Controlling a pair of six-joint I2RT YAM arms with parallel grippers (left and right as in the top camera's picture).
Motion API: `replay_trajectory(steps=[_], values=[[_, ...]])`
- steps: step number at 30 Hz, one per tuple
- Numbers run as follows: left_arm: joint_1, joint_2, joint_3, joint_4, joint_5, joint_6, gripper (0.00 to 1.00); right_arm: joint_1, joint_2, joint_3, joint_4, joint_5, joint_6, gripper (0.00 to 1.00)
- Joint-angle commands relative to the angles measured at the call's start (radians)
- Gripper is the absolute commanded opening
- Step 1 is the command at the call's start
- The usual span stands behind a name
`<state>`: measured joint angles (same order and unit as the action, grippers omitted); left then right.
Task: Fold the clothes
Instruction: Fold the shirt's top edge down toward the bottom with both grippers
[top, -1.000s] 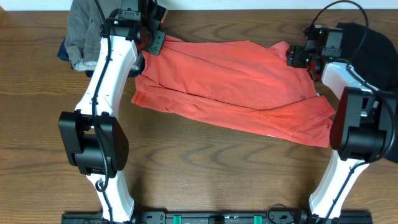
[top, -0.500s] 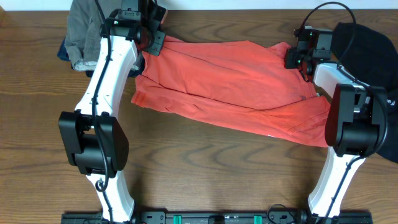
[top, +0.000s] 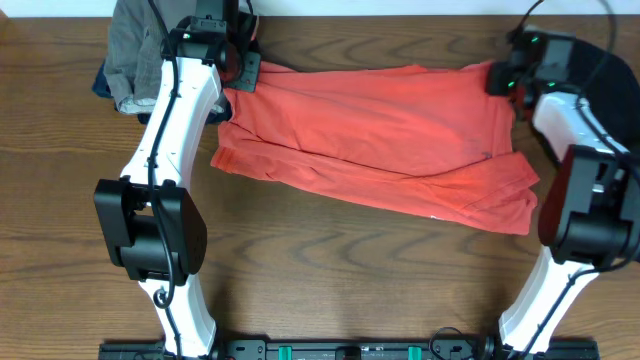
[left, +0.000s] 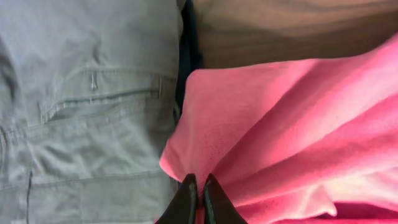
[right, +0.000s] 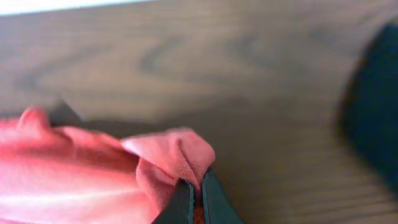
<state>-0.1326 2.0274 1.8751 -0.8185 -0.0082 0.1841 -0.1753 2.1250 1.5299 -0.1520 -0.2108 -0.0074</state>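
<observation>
A coral-red T-shirt (top: 380, 130) lies spread across the middle of the table, its lettering hidden. My left gripper (top: 242, 68) is shut on the shirt's far left corner; the left wrist view shows red cloth (left: 261, 130) pinched between the black fingertips (left: 186, 199). At the far right corner my right gripper (top: 500, 80) is shut on a fold of the same shirt (right: 168, 155), held just over the wood. A black garment (top: 605, 75) lies beyond the right arm at the table's far right, and the right wrist view catches it as a dark blur (right: 373, 99).
Grey trousers (top: 130, 55) with something dark blue under them are heaped at the far left, right beside the left gripper; their pocket shows in the left part of the left wrist view (left: 87, 106). Bare wood table (top: 330, 270) runs in front of the shirt. A white wall edge lines the back.
My right gripper closed on the shirt's far right corner and pulled it right and toward the back, stretching the top edge straighter. The left gripper kept its hold and stayed put.
</observation>
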Motion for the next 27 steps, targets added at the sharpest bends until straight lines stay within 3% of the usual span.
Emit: replay_trajectory(steps=[1,7,14,27], values=[[0.005,-0.012,0.006,-0.022,-0.035,-0.059,0.06,-0.025,-0.042,0.067,-0.008,-0.053,-0.009,0.01],[0.010,-0.014,0.006,0.033,-0.038,-0.067,0.06,-0.031,-0.042,0.143,-0.044,-0.075,-0.063,0.01],[0.019,-0.014,0.006,0.108,-0.038,-0.066,0.06,-0.038,-0.042,0.306,-0.316,-0.102,-0.129,0.01],[0.019,-0.013,0.005,-0.128,-0.038,-0.043,0.06,-0.054,-0.042,0.368,-0.864,-0.108,-0.159,0.01]])
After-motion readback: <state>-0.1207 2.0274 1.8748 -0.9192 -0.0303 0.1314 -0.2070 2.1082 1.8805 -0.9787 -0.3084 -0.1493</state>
